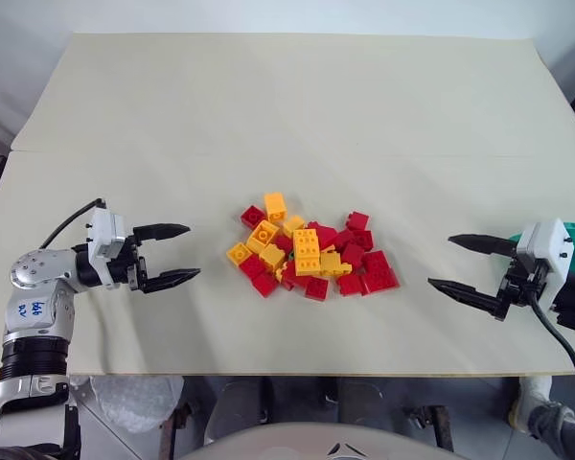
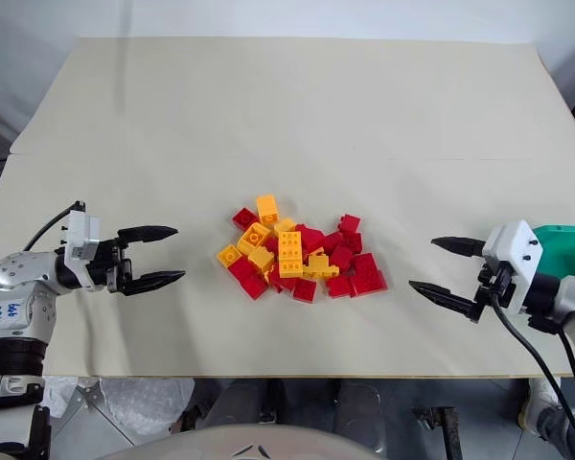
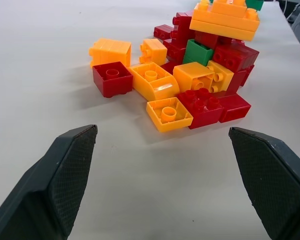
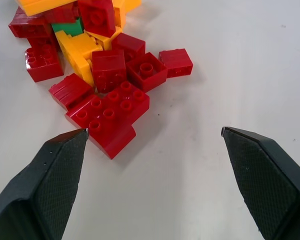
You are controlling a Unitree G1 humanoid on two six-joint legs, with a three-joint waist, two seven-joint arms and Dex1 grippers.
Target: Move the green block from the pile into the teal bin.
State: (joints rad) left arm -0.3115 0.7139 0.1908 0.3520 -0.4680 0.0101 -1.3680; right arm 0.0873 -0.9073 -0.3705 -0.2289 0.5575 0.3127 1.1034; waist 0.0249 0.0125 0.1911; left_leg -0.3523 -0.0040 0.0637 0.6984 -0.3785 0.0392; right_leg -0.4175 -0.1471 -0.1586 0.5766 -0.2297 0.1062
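The pile [image 1: 311, 254] of red and yellow bricks lies at the middle of the table. The green block [image 3: 199, 51] sits wedged inside the heap under a large yellow brick, with red bricks around it; it also peeks out in the right wrist view as the green block [image 4: 68, 27]. My left gripper [image 1: 192, 251] hovers open to the left of the pile, pointing at it, holding nothing. On the other side, my right gripper [image 1: 441, 261] is open and empty, facing the pile. The teal bin [image 2: 565, 244] stands at the far right, behind the right hand, mostly hidden.
A beige sheet covers the table [image 1: 287, 115], with bare surface on all sides of the pile. The table's front edge [image 1: 287, 372] runs just below both hands. Some bubble wrap [image 1: 134, 398] lies on the floor below it.
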